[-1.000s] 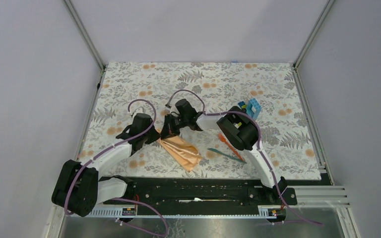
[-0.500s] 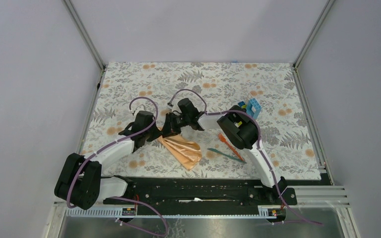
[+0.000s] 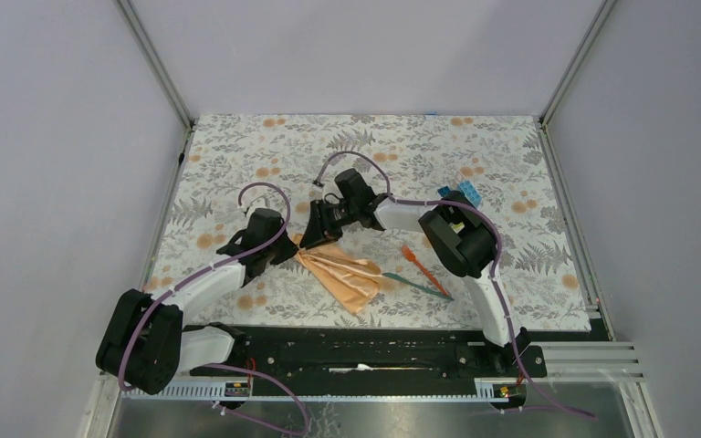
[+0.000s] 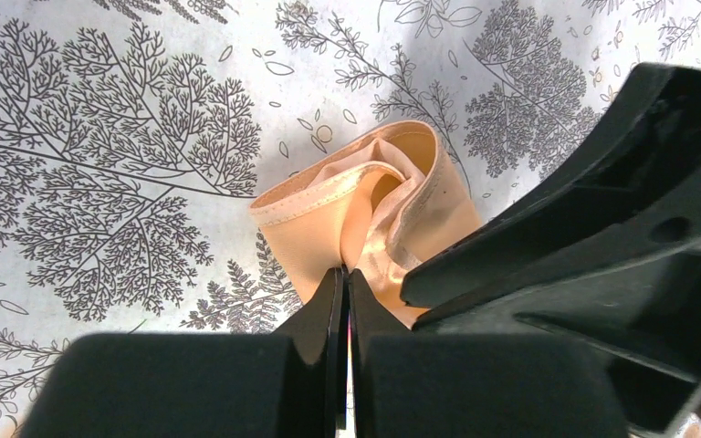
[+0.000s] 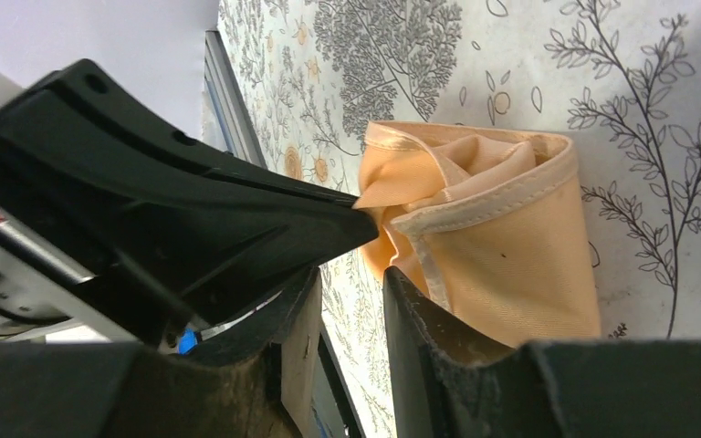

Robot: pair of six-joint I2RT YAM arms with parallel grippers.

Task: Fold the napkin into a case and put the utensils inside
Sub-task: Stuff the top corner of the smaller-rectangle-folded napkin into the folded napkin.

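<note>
- The left gripper (image 3: 283, 251) sits low at the far-left end of the napkin (image 3: 342, 276). In the left wrist view its fingers are pressed together on a fold of the cloth.
- The napkin lies near the centre of the floral mat (image 3: 237, 164), a loosely bunched strip running near-right from between the two grippers.
- The right gripper (image 3: 318, 235) is just beyond that same end. Its fingers show a narrow gap with a cloth fold at the tips; whether they pinch it I cannot tell.
- The orange utensil (image 3: 417, 260) and the teal utensil (image 3: 417, 284) lie on the mat right of the napkin, outside it.
- The toy blocks (image 3: 461, 193) sit further right.
</note>
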